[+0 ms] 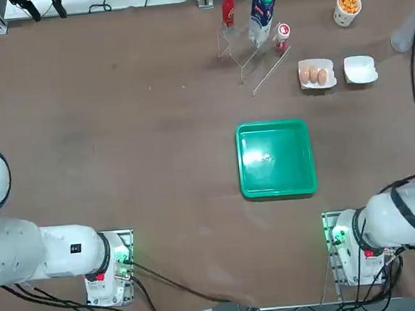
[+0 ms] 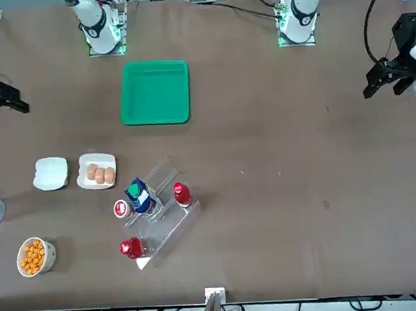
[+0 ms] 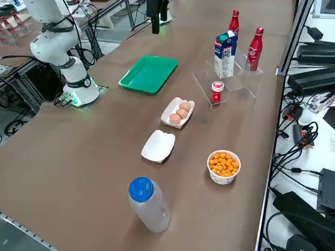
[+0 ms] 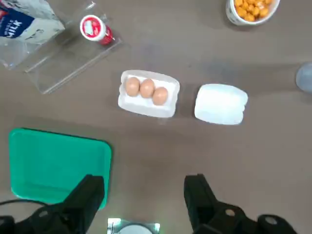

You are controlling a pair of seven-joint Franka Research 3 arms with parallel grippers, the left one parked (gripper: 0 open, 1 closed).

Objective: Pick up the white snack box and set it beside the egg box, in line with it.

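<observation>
Hovering high above the table [image 1: 118, 134], right gripper [image 4: 144, 195] spread wide, nothing between the fingers [image 4: 197, 192]; also seen at the table's edge in the front view [image 2: 2, 100], clear of every object. White snack box [image 1: 360, 69] resting flat on the table just beside the egg box [image 1: 317, 74], a narrow strip of bare table between them, not touching. Both boxes lined up in a row, long sides roughly parallel. Egg box showing brown eggs, three countable from the wrist view [image 4: 148, 92]. Snack box [image 4: 221, 104] lying on the egg box's far side from the green tray [image 1: 276, 157]. Cup of orange snacks [image 1: 347, 6] standing apart, beyond the snack box. Clear plastic bottle with blue cap [image 3: 148, 204] upright near the table's right edge. Milk carton [image 1: 261, 14], red bottles [image 3: 234, 22] and small red-lidded jar [image 1: 282, 35] grouped on a clear stand [image 1: 257, 56] near the egg box.
</observation>
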